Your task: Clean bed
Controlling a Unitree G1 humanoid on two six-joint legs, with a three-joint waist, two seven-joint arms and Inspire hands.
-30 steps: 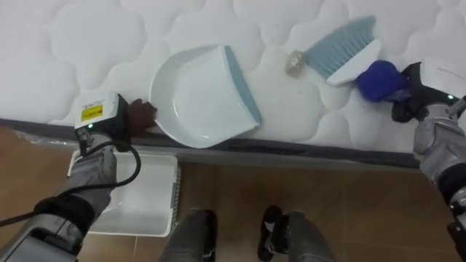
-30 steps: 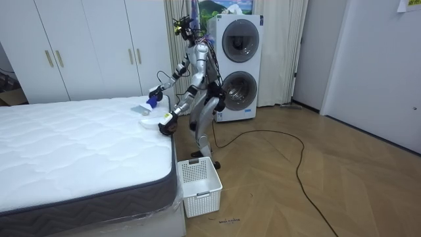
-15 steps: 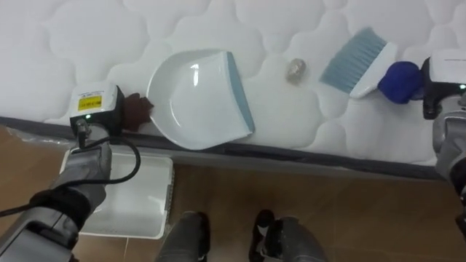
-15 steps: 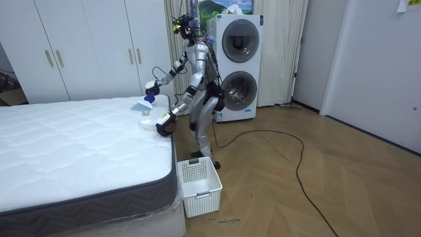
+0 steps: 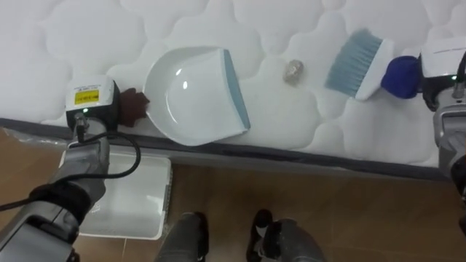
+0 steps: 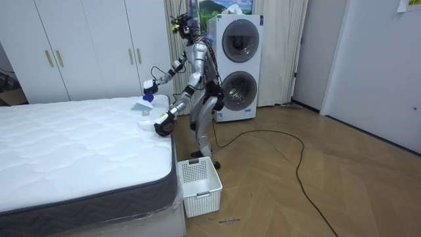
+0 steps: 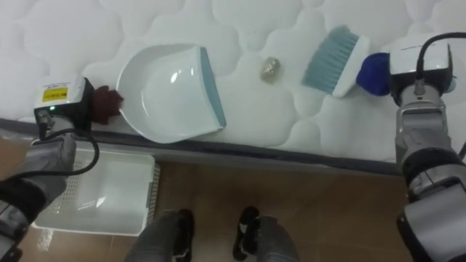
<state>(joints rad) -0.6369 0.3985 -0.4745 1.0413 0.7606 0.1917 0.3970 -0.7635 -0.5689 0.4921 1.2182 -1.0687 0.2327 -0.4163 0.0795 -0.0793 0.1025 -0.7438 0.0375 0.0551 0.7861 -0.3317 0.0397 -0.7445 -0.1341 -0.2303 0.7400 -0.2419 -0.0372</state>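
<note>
The left hand (image 5: 133, 108) is curled round the handle of the white dustpan (image 5: 191, 94) at the bed (image 5: 87, 36) edge. The right hand (image 5: 429, 87) clasps the brush (image 5: 354, 62). A small scrap (image 5: 293, 70) lies between the two hands, near the bristles.

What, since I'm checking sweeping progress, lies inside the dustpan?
Nothing: the dustpan is bare inside. The scrap lies on the mattress beside it. The left hand hides its handle.

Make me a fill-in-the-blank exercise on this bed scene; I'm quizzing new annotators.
The small lump lies on the mattress between the dustpan and the ____.
The brush has a ____ handle.
The white basket stands on the ____ below the mattress edge.
Missing words: brush, blue, floor.
</note>
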